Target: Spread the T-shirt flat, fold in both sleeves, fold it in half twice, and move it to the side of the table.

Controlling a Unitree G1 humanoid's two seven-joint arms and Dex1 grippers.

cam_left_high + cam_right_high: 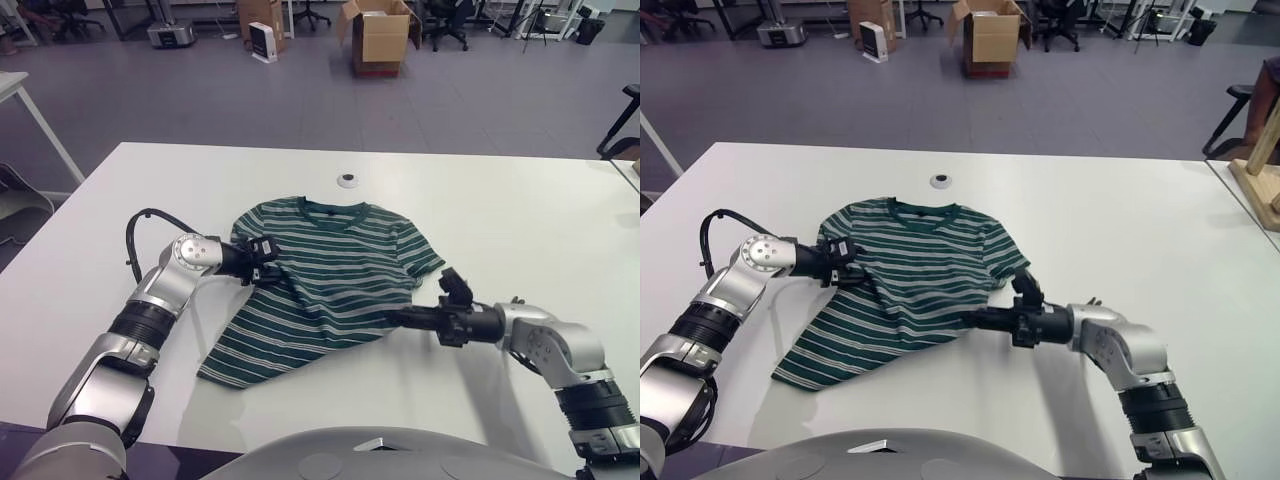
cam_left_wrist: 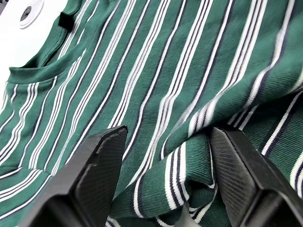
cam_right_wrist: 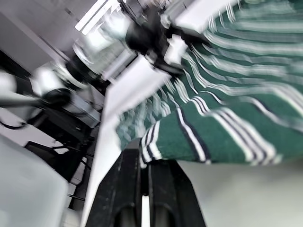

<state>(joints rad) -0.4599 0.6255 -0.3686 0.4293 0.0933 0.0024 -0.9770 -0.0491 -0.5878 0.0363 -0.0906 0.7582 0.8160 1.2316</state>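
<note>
The left gripper [image 1: 262, 264] is resting on the left side of the T-shirt's chest, below the sleeve, on the robot's side of the small round disc [image 1: 347, 180] and to its left. Its fingers [image 2: 90, 175] are standing spread, and a bunched ridge of striped cloth [image 2: 187, 172] is lying loose between them. The T-shirt is lying face up on the bench [image 1: 520, 220] with its collar pointing at the disc. Its hem is running askew: the left corner is trailing far from the disc, while the right corner is being drawn up and inward. There the right gripper [image 1: 393, 318], to the right of the disc and well nearer the robot, is pinching the hem edge, its fingers pressed together on the cloth.

The shirt is not yet flat, so the spreading step seems to be the one in hand. To do it well, the left gripper should be closing on that ridge before any pull. The two should then be drawing apart, low over the bench. The right corner needs to be going away from the disc until the hem is lying square to the collar. A pull against an unheld side would likely be dragging the whole shirt instead.
</note>
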